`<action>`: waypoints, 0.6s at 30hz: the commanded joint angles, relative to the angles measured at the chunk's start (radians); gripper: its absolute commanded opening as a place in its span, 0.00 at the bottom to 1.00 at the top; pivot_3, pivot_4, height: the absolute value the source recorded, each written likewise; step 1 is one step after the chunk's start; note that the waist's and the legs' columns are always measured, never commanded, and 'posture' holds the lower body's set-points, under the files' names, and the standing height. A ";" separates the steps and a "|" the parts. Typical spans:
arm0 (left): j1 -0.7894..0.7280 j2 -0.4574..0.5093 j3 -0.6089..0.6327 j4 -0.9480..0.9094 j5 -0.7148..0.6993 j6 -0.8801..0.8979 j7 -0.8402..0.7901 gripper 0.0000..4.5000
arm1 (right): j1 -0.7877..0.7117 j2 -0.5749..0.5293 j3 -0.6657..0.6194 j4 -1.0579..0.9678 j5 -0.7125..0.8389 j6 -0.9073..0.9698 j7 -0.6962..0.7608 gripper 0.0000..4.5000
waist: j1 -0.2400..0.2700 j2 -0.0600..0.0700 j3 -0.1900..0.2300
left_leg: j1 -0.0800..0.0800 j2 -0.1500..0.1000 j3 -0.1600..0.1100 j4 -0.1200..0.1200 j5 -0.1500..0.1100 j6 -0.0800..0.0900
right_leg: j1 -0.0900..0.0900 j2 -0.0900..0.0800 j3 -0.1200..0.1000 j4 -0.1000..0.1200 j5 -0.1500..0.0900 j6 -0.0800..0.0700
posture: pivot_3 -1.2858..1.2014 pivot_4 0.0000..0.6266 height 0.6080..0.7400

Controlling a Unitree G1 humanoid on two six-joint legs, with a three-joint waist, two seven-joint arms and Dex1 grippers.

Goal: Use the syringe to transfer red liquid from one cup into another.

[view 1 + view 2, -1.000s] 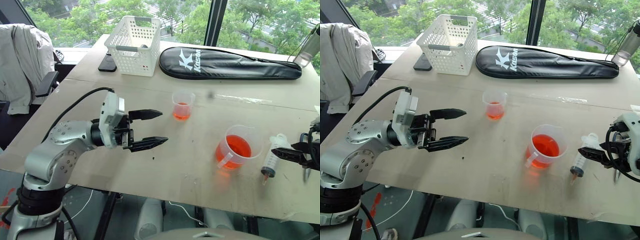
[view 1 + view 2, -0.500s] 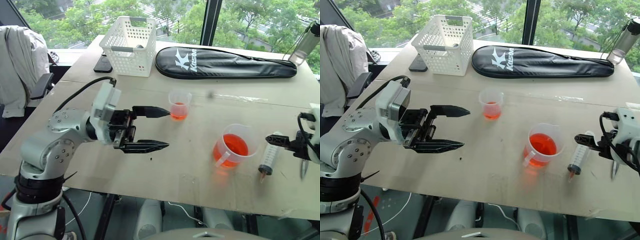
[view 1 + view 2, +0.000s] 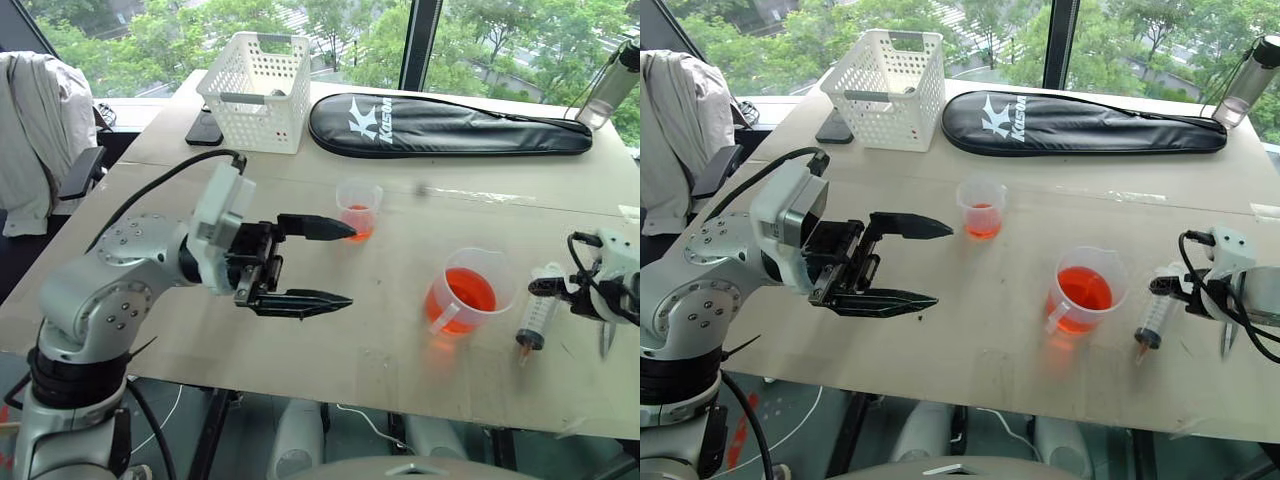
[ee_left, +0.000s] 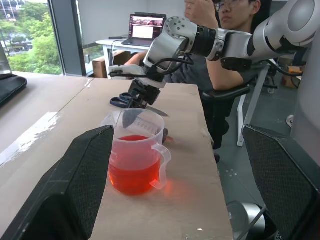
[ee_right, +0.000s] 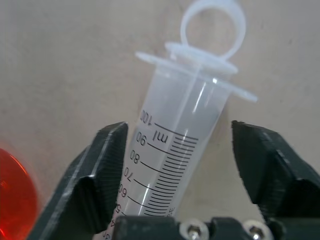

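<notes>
Two cups; one syringe

plenty of bare surface between the two cups; measuring cup sits close beside the syringe, tight there.

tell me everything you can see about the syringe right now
The syringe is clear plastic with black scale marks up to 100 ml, a flat flange and a white ring-ended plunger pushed in. Its tip looks orange. It lies on the table right of the handled cup, between the right hand's fingers, one touching its barrel.
</notes>
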 commanded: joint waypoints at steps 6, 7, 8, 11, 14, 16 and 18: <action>0.016 0.001 0.026 -0.042 -0.010 -0.016 0.043 0.93 | -0.014 -0.078 0.061 -0.054 -0.042 0.065 0.082 0.35 | 0.002 -0.001 0.000 | 0.000 0.000 -0.001 0.000 0.000 0.000 | 0.000 0.001 0.000 0.000 0.000 0.000 | 0.52 0.24 0.88; 0.014 -0.001 0.027 -0.038 -0.010 -0.016 0.050 0.93 | -0.008 -0.088 0.030 -0.086 -0.087 0.052 0.119 0.35 | 0.003 0.000 0.000 | 0.000 0.000 -0.001 0.000 0.000 0.000 | 0.000 0.001 0.000 0.000 0.000 0.000 | 0.52 0.24 0.88; 0.013 -0.002 0.028 -0.036 -0.011 -0.016 0.055 0.93 | -0.001 -0.095 0.008 -0.107 -0.121 0.040 0.148 0.35 | 0.004 0.000 0.000 | 0.000 0.000 -0.001 0.000 0.000 0.000 | 0.000 0.001 0.000 0.000 0.000 0.000 | 0.52 0.24 0.88; 0.010 -0.012 0.030 -0.015 0.000 -0.023 0.078 0.93 | 0.041 -0.032 -0.237 -0.260 -0.221 -0.093 0.377 0.35 | 0.004 0.000 0.000 | 0.000 0.000 0.000 0.000 0.000 0.000 | 0.000 0.001 0.000 -0.001 0.000 0.000 | 0.52 0.24 0.88; -0.001 -0.029 0.021 0.004 0.013 -0.031 0.091 0.93 | 0.071 -0.016 -0.429 -0.356 -0.235 -0.126 0.550 0.35 | 0.002 0.003 0.001 | -0.001 0.000 0.000 -0.001 0.000 0.000 | -0.001 0.001 0.000 -0.001 0.001 0.002 | 0.52 0.24 0.88; -0.016 -0.038 0.008 0.019 0.025 -0.036 0.089 0.93 | 0.054 -0.011 -0.492 -0.411 -0.269 -0.166 0.634 0.35 | 0.003 0.002 0.000 | -0.001 0.001 -0.001 -0.001 0.000 0.000 | 0.000 0.001 0.000 -0.001 0.000 0.004 | 0.52 0.24 0.88; -0.039 -0.048 -0.011 0.046 0.046 -0.047 0.075 0.93 | 0.022 0.032 -0.538 -0.480 -0.268 -0.242 0.694 0.35 | 0.003 0.002 0.000 | -0.001 0.001 -0.002 -0.001 0.000 0.000 | 0.000 0.002 -0.001 -0.002 -0.002 0.004 | 0.52 0.24 0.88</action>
